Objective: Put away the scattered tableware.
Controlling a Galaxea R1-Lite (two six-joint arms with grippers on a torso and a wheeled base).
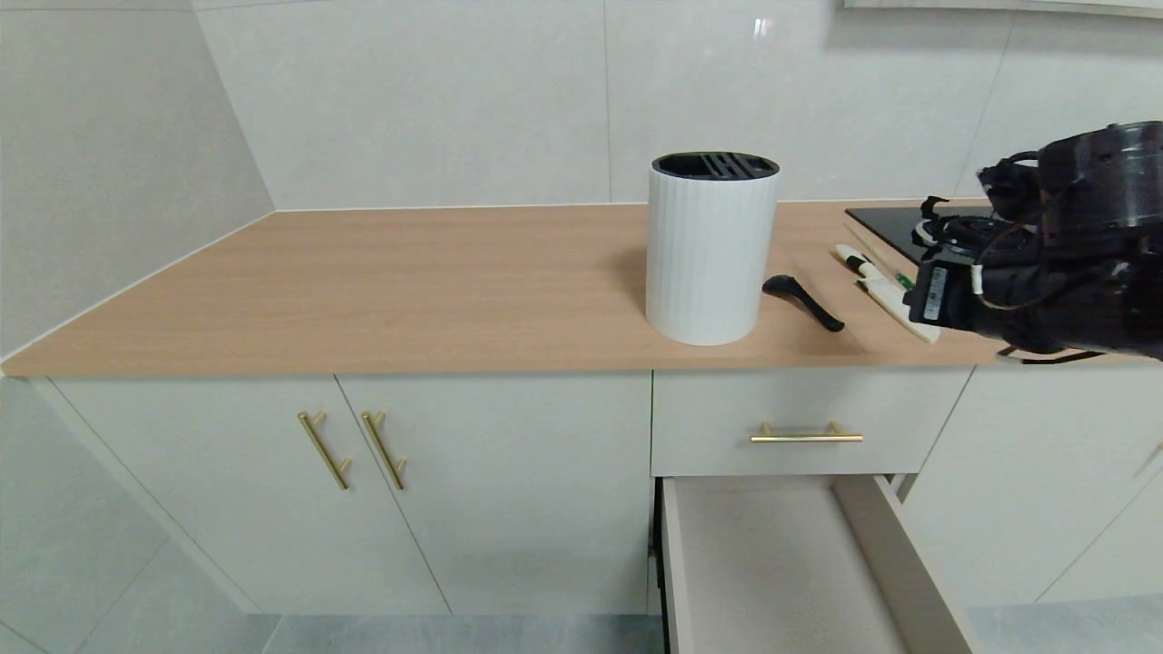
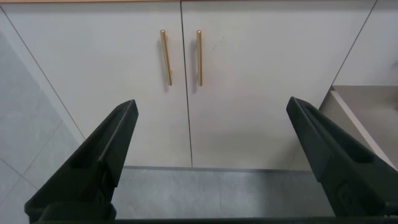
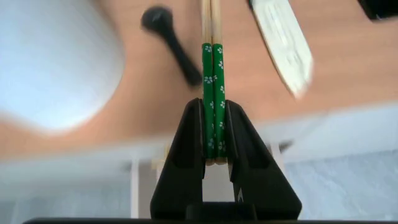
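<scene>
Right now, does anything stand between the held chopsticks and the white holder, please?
Nothing upright does. Only the black spoon lies flat on the counter between the right gripper's chopsticks and the holder.

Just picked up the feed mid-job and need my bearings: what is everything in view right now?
counter: 1, wood-toned, across the view
holder: 1, white, black slotted top, upright on counter
spoon: 1, black, on counter right of holder
flat utensil: 1, white, on counter right of spoon
chopsticks: 1 pair, wood with green ends, in right gripper
cooktop: 1, black, counter's far right
closed drawer: 1, pale, gold handle, under counter
open drawer: 1, pale, below closed drawer
cabinet doors: 2, pale, gold handles, left of closed drawer
left gripper: 1, black, open, facing cabinet doors
right gripper: 1, black, shut on chopsticks, above counter's right end
</scene>
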